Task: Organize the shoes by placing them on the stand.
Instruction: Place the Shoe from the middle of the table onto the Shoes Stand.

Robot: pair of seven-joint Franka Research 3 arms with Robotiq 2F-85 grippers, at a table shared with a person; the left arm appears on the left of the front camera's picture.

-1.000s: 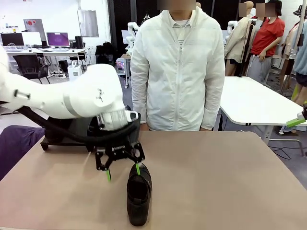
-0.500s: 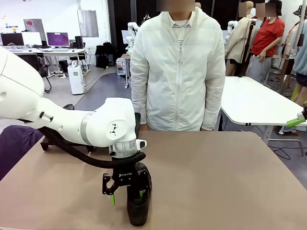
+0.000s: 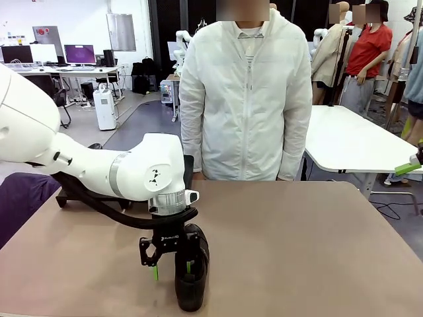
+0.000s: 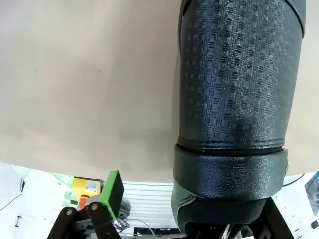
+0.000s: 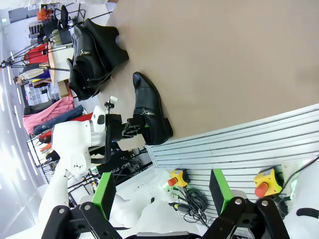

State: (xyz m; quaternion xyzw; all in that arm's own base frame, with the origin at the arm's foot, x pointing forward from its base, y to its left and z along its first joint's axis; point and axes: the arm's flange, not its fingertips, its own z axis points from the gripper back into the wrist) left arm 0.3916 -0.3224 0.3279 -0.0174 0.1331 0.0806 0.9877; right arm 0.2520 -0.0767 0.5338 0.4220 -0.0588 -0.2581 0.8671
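Behind the tan table [image 3: 297, 251] I see one person in a white jacket [image 3: 246, 99], standing close to its far edge. One black shoe [image 3: 192, 281] lies near my edge. My left gripper [image 3: 172, 269] straddles its left side wall, one green pad outside, the other inside the opening, jaws apart, not yet tight. In the right wrist view more shoes [image 5: 92, 52] sit piled on the stand, too tangled to count. My right gripper [image 5: 162, 194] hangs wide open

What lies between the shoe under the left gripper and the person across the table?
Nothing: in the front view, bare table runs from the shoe under the left gripper to the person.
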